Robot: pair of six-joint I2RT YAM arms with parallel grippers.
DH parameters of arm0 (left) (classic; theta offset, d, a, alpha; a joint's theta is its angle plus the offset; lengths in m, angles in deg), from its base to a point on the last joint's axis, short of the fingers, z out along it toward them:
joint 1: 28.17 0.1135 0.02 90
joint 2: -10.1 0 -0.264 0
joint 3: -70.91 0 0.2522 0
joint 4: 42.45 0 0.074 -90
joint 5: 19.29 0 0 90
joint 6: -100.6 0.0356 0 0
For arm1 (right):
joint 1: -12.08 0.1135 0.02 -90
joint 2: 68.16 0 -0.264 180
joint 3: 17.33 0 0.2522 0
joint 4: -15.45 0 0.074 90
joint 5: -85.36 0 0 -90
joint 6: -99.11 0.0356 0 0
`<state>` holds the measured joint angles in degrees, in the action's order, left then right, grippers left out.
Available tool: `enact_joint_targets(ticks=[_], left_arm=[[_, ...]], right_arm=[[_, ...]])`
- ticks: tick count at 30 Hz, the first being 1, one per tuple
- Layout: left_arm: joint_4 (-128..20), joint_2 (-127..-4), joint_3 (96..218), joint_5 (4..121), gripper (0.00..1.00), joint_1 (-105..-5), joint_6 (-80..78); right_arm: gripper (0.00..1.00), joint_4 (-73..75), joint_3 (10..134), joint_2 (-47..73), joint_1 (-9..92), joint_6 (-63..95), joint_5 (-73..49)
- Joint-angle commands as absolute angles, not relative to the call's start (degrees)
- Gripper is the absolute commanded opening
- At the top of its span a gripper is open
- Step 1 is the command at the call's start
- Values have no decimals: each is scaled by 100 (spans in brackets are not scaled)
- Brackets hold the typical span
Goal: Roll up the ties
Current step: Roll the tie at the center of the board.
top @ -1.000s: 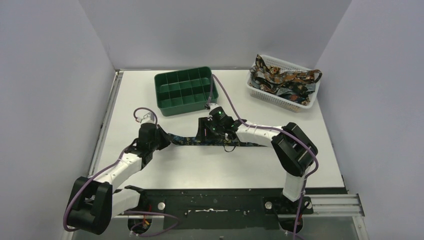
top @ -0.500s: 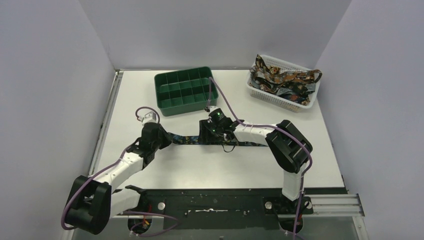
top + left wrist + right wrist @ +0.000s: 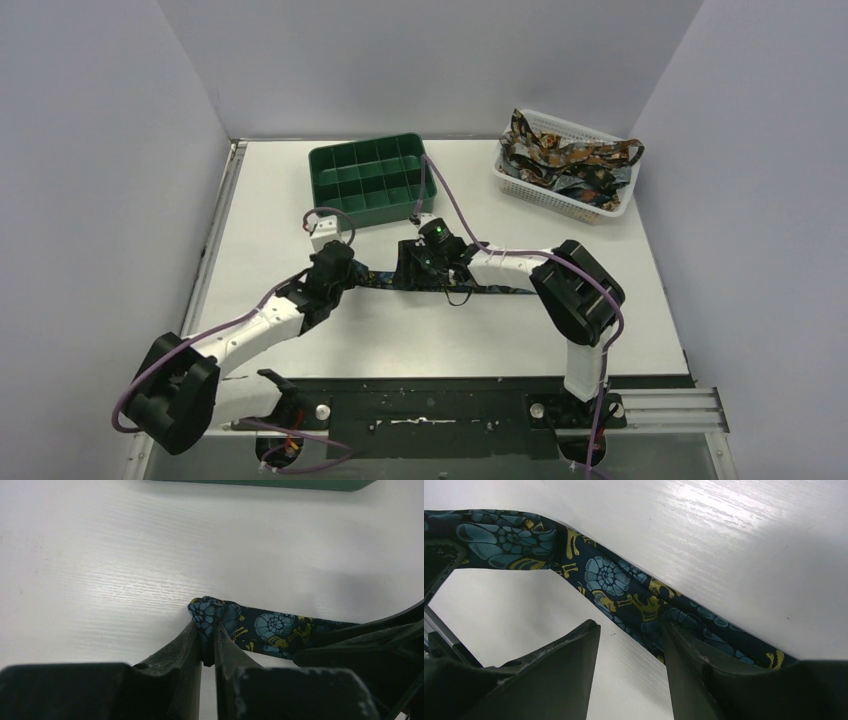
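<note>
One tie lies stretched out on the white surface, on the near side of the green tray. The left pincer is clamped on its folded end. The right pincer stands apart over the middle. It is best to turn the end slowly and keep the roll tight. The tie is dark, with blue shells and yellow bits.

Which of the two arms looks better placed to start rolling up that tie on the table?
Likely left. The left gripper is shut on the very end of the tie, where a roll would begin. The right gripper stands open over the tie's middle, gripping nothing.
</note>
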<state>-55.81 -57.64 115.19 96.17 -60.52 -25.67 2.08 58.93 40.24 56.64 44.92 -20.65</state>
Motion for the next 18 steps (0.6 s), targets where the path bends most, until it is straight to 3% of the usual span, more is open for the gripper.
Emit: enact_joint_targets(ticks=[1,18], left_arm=[[-5701,-5901,11862,10332,5,-6289,-2129],[-5861,-6516,12277,10947,6,-6843,-1278]], right_arm=[[50,371,5796,3972,5643,4650,-2160],[52,634,5759,3860,5614,4901,-2367]])
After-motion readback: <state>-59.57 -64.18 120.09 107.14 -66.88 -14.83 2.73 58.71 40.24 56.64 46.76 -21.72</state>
